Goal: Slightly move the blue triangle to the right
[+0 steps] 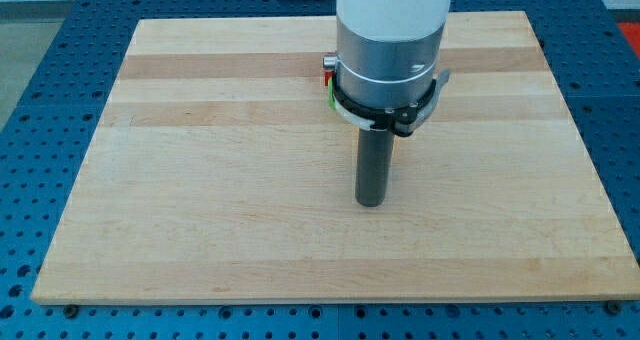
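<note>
My tip (371, 202) rests on the wooden board (200, 180) a little right of its middle. The arm's white and silver body fills the view's top centre and hides the board behind it. No blue triangle shows in the camera view. Only small slivers of red (327, 78) and green (333, 97) peek out at the left edge of the arm's silver collar; their shapes cannot be made out. A thin orange strip (391, 152) shows along the rod's right side.
The board lies on a blue perforated table (60, 40) that surrounds it on all sides. The board's front edge runs along the view's bottom.
</note>
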Action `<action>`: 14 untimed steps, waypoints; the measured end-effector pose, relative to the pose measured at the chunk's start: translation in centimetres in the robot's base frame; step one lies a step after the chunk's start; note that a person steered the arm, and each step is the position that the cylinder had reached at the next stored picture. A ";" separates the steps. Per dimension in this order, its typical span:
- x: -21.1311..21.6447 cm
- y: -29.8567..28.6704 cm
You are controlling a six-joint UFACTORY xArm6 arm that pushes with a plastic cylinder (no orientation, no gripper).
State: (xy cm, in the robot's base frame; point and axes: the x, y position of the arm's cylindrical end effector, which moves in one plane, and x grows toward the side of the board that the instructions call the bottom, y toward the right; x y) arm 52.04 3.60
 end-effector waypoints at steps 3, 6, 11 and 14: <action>-1.5 -3.0; -1.8 -2.8; -2.7 -0.5; -2.7 -1.3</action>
State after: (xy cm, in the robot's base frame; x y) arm 49.39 2.30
